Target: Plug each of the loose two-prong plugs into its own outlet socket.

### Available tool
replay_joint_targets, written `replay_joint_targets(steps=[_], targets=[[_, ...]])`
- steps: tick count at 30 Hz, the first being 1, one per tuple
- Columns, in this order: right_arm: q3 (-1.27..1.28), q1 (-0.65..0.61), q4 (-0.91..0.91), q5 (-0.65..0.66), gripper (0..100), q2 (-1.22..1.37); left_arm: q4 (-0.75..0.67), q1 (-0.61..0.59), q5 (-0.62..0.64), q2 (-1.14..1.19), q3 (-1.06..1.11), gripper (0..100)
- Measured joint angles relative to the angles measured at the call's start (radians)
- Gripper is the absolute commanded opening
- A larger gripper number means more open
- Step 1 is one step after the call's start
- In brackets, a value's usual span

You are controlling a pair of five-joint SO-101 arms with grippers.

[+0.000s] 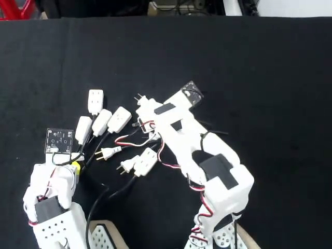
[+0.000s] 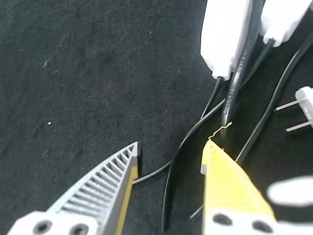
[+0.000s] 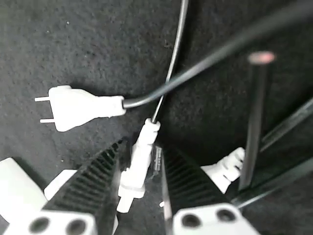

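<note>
Left fingers (image 2: 225,181) stand open close to the table's near left corner. They straddle the black cords (image 2: 171,196) and grip nothing. Just beyond them toward the middle, one loose plug (image 1: 106,153) lies flat with its prongs bare, and a second loose plug (image 1: 142,162) lies right beside it, also unseated.

A little farther in, the right fingers (image 3: 93,191) are closed on a slim white plug body (image 3: 139,161), its cord running out ahead of them. Another free plug (image 3: 78,107) rests on the table just beside that grip.

Farthest out on the left half, the white outlet sockets (image 1: 102,122) sit bunched together, touching or nearly so. The outermost socket (image 1: 95,101) shows an empty face. The other faces are hard to read, but none appears to have a plug seated.

By the look of it this is early going: one plug is in hand, the others are waiting, and every insertion is yet to come.
</note>
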Motion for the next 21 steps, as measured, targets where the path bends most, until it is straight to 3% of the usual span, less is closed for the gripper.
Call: replay_joint_targets(steps=[5, 10, 15, 18, 21], targets=[[-0.025, -0.002, 0.097, 0.066, 1.2, -0.043, 0.000, 0.000, 0.000, 0.000, 0.000, 21], [-0.025, -0.002, 0.201, 0.259, 1.2, -0.166, 0.000, 0.000, 0.000, 0.000, 0.000, 21], [-0.025, 0.031, 0.313, 0.698, 1.4, -0.281, 0.000, 0.000, 0.000, 0.000, 0.000, 21], [-0.040, 0.109, 0.405, 1.045, 1.4, -0.298, 0.000, 0.000, 0.000, 0.000, 0.000, 21], [-0.084, 0.227, 0.520, 1.312, 1.4, -0.299, -0.005, 0.000, -0.002, 0.000, 0.002, 21]])
